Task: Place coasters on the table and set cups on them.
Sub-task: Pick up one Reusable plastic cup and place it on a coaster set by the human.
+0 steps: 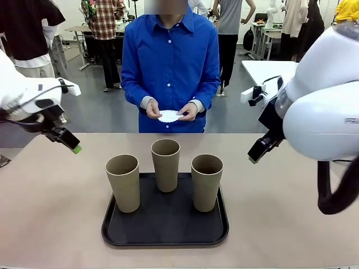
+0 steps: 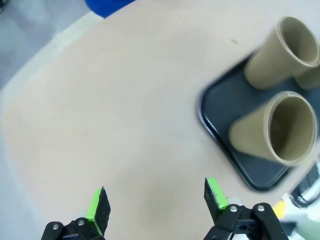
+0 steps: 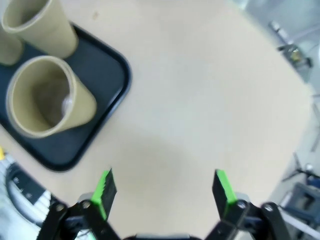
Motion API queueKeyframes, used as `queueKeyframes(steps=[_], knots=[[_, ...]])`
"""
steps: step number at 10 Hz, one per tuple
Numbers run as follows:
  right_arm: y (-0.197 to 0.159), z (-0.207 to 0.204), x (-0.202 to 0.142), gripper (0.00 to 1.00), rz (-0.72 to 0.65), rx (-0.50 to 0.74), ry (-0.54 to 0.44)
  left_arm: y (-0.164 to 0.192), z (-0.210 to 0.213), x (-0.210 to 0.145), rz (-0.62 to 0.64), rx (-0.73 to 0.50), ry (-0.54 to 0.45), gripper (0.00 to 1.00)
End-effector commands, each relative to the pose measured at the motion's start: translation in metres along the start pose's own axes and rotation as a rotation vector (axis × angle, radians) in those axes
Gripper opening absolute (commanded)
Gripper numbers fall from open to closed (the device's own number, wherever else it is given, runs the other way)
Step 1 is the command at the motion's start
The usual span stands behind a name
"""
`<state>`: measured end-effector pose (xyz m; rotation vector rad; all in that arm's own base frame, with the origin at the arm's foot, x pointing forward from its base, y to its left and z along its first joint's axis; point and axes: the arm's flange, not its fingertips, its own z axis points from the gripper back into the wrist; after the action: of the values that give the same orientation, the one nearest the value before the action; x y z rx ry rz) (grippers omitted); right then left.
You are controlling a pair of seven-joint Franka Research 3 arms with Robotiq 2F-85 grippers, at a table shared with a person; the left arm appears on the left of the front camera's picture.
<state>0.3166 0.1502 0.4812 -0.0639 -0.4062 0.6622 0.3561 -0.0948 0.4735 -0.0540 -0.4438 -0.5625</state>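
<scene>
Even, diffuse room light from above; the matte counter (image 1: pixel 291 224) shows no glare. Soft, short shadows pool beneath the cups (image 1: pixel 166 162) on the tray (image 1: pixel 168 221). The front view is sharp. Both wrist views are motion-blurred, most around cups and tray rim, and wide-angle distortion bows the counter's edges. The green fingers (image 2: pixel 98 207) appear fairly crisp.
</scene>
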Motion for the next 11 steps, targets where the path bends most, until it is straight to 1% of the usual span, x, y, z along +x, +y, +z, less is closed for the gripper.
queueKeyframes(steps=[1, 2, 3, 4, 7, 8, 9, 10, 11], knots=[[0.033, 0.012, -0.066, 1.00, -0.022, -0.030, 0.047, -0.018, 0.025, -0.075, -0.032, -0.100, 0.029, 1.00], [0.035, 0.009, -0.079, 1.00, -0.034, -0.020, 0.058, -0.024, 0.028, -0.086, -0.024, -0.135, 0.017, 1.00], [0.032, -0.006, -0.083, 1.00, -0.007, -0.067, 0.103, -0.031, 0.029, -0.098, -0.028, -0.126, -0.020, 1.00], [0.016, 0.033, -0.018, 1.00, -0.012, -0.015, 0.048, -0.006, 0.039, -0.020, -0.025, -0.102, 0.031, 1.00], [0.016, 0.033, -0.018, 1.00, -0.012, -0.015, 0.048, -0.006, 0.039, -0.020, -0.025, -0.102, 0.031, 1.00], [0.017, 0.037, -0.023, 1.00, -0.011, -0.018, 0.065, -0.009, 0.048, -0.024, -0.026, -0.116, 0.034, 1.00], [-0.013, 0.037, -0.039, 1.00, -0.173, 0.188, 0.024, 0.007, 0.049, -0.027, 0.077, -0.327, 0.011, 1.00], [-0.044, 0.031, -0.057, 1.00, -0.388, 0.412, 0.004, 0.024, 0.048, -0.032, 0.176, -0.529, -0.010, 1.00], [-0.078, 0.014, -0.077, 1.00, -0.582, 0.634, 0.021, 0.047, 0.040, -0.037, 0.284, -0.814, -0.001, 1.00]])
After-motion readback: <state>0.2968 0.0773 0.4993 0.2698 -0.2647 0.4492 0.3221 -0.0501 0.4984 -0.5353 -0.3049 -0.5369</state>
